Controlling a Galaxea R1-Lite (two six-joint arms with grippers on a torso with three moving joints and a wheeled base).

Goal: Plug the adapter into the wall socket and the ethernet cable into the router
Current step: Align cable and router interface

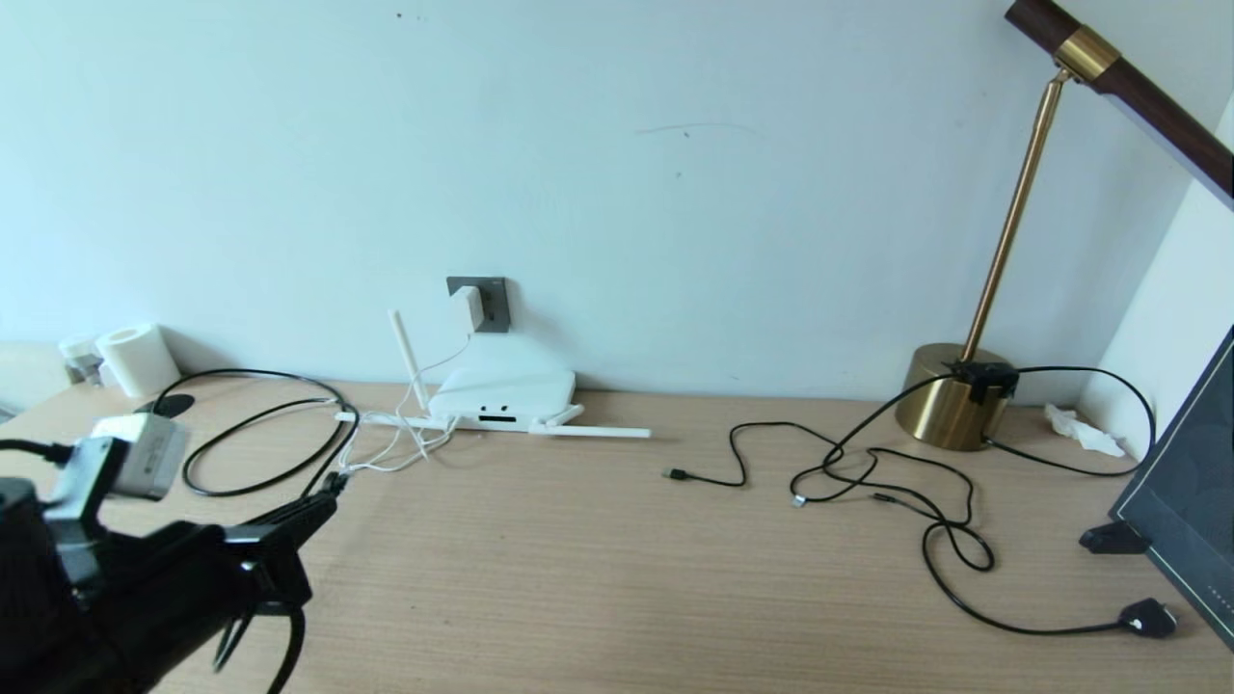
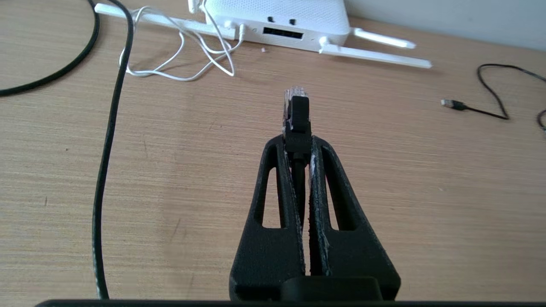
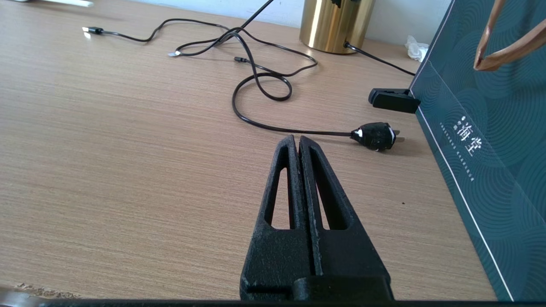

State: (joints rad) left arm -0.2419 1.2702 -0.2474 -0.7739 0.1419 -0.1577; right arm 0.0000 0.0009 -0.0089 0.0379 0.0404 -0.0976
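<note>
Fingers clamping ethernet cable, cord hidden

Wall socket partly behind adapter

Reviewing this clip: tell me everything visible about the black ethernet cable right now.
The thick black ethernet cable ends in a small clear-tipped plug on a black boot, clamped upright between the black left gripper fingers and aimed toward the flat white router, apart from its dark ports. Its length trails over the light wooden desk, looping near a black round disc.
</note>
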